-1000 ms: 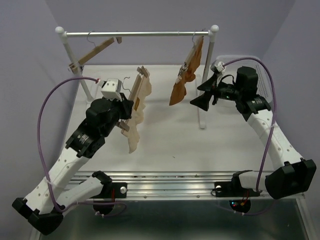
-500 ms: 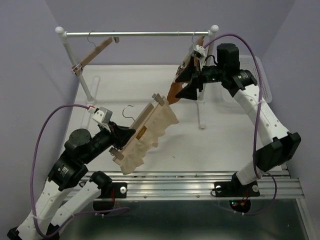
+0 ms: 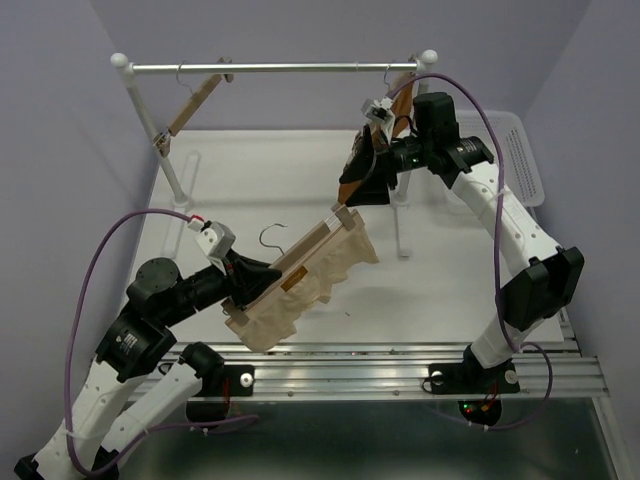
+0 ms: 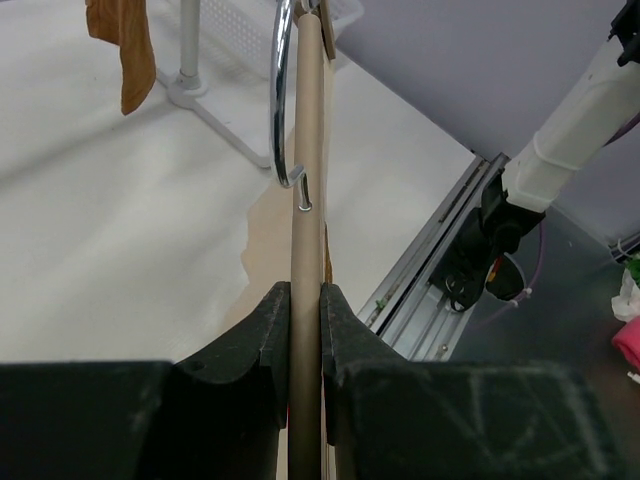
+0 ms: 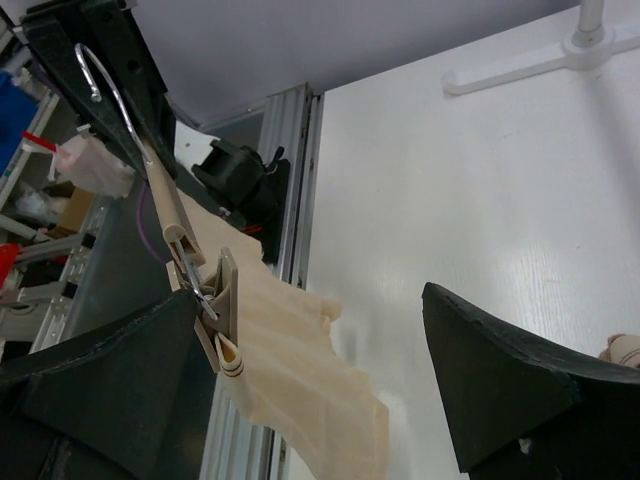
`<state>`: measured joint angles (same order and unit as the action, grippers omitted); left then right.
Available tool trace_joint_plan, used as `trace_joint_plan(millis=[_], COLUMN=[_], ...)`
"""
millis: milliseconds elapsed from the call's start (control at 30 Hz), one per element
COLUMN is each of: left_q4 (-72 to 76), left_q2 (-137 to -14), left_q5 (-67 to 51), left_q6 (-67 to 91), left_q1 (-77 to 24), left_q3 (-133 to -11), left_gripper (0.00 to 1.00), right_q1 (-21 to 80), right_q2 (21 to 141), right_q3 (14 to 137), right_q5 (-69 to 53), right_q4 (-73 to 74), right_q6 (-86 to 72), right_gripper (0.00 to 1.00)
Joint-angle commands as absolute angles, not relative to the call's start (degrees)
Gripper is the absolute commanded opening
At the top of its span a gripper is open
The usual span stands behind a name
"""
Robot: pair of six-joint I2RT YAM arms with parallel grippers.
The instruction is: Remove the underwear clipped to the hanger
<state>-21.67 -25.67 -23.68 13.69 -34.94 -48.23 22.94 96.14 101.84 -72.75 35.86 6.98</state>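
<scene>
"So, where's your left claw?"
"Lower left, clenched on the hanger bar. The underwear hangs clipped beneath it, mid-frame."
"And your right claw?"
"Up right of centre, spread wide, grasping nothing."

The left arm rises from its base at the near left, bends at the elbow and reaches right, high over the table. Its wrist is roughly level. The left gripper is closed tight, and its two black fingers pinch the hanger from both sides. The right arm climbs from its base, folds at a high elbow and stretches far back and left. The right gripper points left and downward, jaws spread wide with nothing between them, and both fingers show in the right wrist view.
</scene>
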Motion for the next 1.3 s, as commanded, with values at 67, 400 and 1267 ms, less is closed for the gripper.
trace_joint_plan(millis=[67, 400, 1267], left_q4=[-14.42, -13.18, -11.78], left_q2=[-26.89, -27.77, -26.28], left_q5=[-27.50, -26.98, -29.62], left_q6=[10.81, 11.42, 11.69], left_q1=[-35.16, -35.24, -35.24], left_q3=[-49.04, -48.16, -47.11], left_gripper=[0.00, 0.00, 0.00], right_q1=[23.29, 23.29, 23.29], right_q2=[93.08, 91.58, 88.68], right_q3=[98.44, 97.47, 101.08], right_q5=[-82.17, -82.27, -71.72], right_q4=[28.40, 27.07, 25.76], right_q6=[2.82, 4.04, 0.36], right_gripper=[1.00, 1.00, 1.00])
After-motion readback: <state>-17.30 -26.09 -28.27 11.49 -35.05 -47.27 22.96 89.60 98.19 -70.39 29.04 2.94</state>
